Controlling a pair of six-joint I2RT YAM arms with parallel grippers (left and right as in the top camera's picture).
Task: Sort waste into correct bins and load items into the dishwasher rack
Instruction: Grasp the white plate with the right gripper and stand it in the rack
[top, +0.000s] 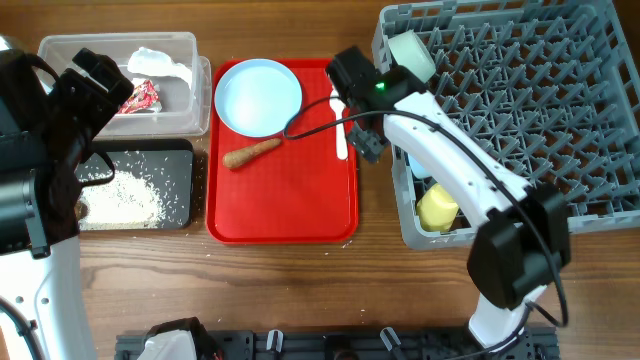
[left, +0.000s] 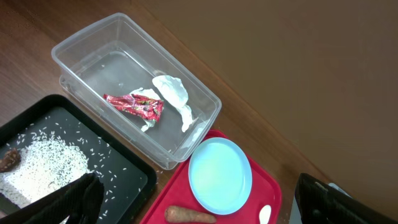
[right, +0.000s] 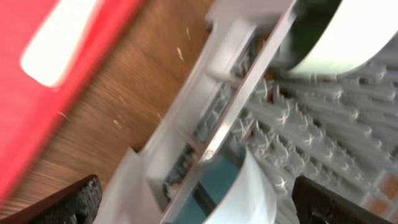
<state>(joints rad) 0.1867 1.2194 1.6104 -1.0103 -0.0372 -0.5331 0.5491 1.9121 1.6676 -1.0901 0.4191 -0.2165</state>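
Two grippers, both released and empty: left gripper (left: 196, 199) above the clear bin (left: 81, 56), right gripper (right: 199, 196) over the rack (right: 249, 93) edge.

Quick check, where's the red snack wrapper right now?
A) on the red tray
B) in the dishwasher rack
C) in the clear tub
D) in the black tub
C: the left wrist view shows the red snack wrapper lying on the floor of the clear tub, next to the white tissue.
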